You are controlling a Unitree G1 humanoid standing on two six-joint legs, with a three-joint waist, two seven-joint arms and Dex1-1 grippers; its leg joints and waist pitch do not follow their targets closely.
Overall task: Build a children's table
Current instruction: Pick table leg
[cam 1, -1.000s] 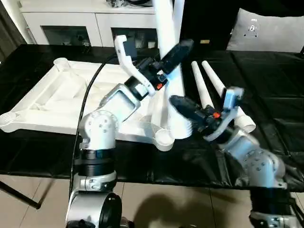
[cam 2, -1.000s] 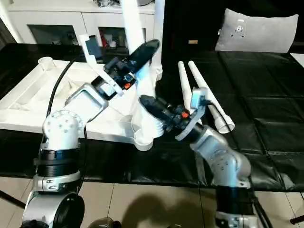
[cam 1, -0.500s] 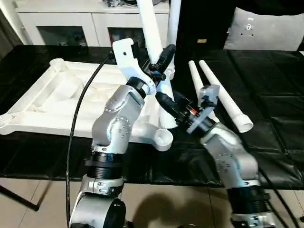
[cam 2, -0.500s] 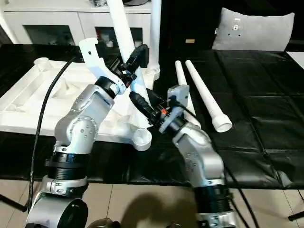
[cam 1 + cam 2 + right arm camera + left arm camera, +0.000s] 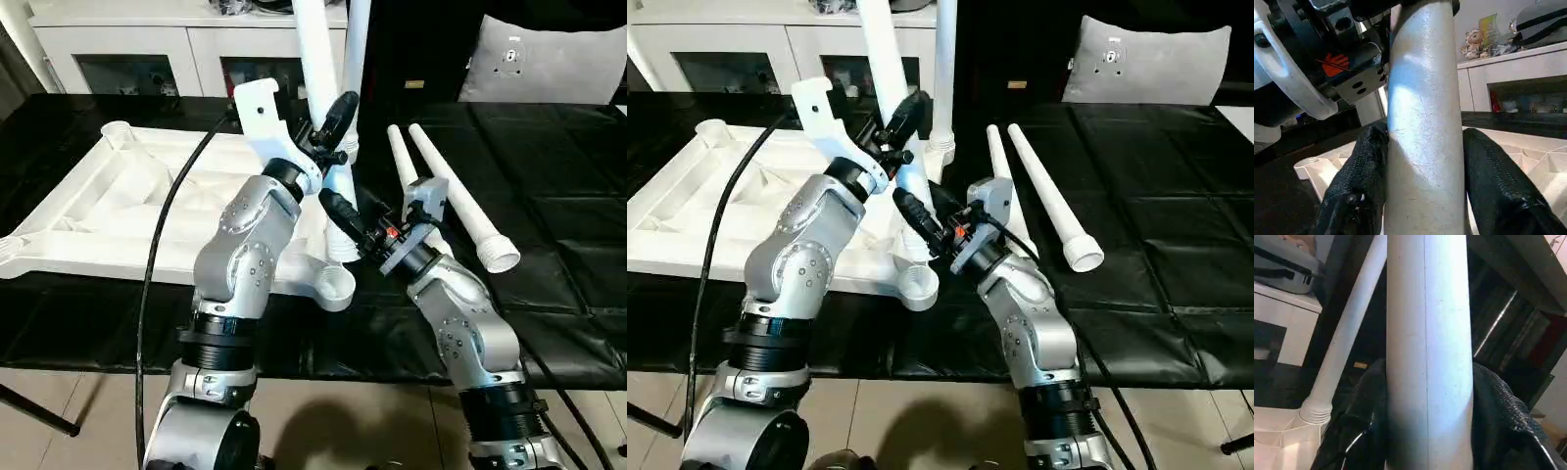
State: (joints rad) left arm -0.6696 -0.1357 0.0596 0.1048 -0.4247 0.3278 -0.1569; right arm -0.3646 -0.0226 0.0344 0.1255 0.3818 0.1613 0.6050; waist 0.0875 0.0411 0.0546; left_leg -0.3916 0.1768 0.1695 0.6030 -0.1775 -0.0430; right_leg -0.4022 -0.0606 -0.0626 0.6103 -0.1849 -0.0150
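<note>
Left eye view has the table top (image 5: pixel 118 201) lying ribs-up on the black cloth, and a white leg (image 5: pixel 321 88) standing nearly upright over its near right corner, leaning slightly, its lower end just beside the open corner socket (image 5: pixel 335 285) rather than in it. Both arms are on this leg: the right gripper (image 5: pixel 345 221) low, near the top, the left gripper (image 5: pixel 333 122) higher along the shaft. Each wrist view shows two black fingers (image 5: pixel 1366 176) pressed against opposite sides of the tube, so both are clamped on the leg. A second leg (image 5: pixel 357 59) already stands in the far right corner, and two spare legs (image 5: pixel 441 186) lie on the cloth to the right of the top. Seating likely needs the leg's lower end brought onto the socket and pushed down along its length.
</note>
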